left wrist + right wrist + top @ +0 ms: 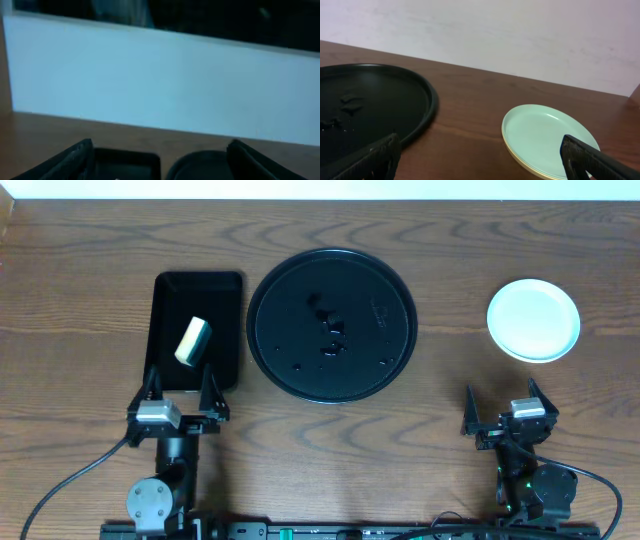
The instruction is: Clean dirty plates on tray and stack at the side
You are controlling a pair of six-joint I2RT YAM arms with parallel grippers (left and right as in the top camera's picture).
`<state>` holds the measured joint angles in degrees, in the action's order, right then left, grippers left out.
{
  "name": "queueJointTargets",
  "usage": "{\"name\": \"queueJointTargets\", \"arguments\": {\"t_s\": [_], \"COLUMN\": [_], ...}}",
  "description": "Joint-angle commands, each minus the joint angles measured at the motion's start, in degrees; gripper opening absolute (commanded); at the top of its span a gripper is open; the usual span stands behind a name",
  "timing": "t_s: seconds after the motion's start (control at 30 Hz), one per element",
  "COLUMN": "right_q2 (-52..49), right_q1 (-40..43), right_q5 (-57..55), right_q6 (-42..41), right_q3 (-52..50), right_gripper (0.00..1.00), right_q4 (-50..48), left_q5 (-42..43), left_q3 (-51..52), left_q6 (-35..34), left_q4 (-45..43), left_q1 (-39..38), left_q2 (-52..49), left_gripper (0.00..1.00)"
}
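Left gripper (181, 377) and right gripper (500, 390), fingers (375, 155) wide apart and empty, sit near the counter (440, 270) edge; plates (533, 320) lie stacked right of the tray (285, 295), so any arm motion should skirt them.

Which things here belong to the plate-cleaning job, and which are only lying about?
For the job: the stacked plates at the right; the round black tray, holding no plate; the sponge, probably for wiping.
Only lying about: the rectangular tray under the sponge; the cable at the near left.
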<state>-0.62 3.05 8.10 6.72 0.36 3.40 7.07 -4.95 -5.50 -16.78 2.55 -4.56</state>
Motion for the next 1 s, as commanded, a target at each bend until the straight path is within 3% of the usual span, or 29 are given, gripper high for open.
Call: {"name": "queueJointTargets", "arguments": {"t_s": [0.0, 0.47, 0.7, 0.97], "right_q2": [0.33, 0.33, 0.33, 0.33], "right_q1": [0.31, 0.31, 0.31, 0.31], "right_q5": [0.07, 0.07, 0.07, 0.07], "right_q6": [0.42, 0.44, 0.42, 0.42], "right_q3": [-0.04, -0.04, -0.04, -0.04], "right_gripper": [0.99, 0.99, 0.99, 0.99], "right_q4": [0.24, 0.24, 0.24, 0.24], "left_q5": [-1.20, -3.69, -3.67, -3.65], "left_q3": [1.03, 1.16, 4.76, 4.72], "left_q6": [0.52, 0.52, -3.41, -2.47], "left_q4": [0.92, 15.82, 14.91, 20.72], "left_q1": [-0.61, -0.66, -0.68, -1.03], "left_q2": [1.92, 4.46, 4.46, 4.44], "left_gripper": [0.85, 0.85, 0.85, 0.85]}}
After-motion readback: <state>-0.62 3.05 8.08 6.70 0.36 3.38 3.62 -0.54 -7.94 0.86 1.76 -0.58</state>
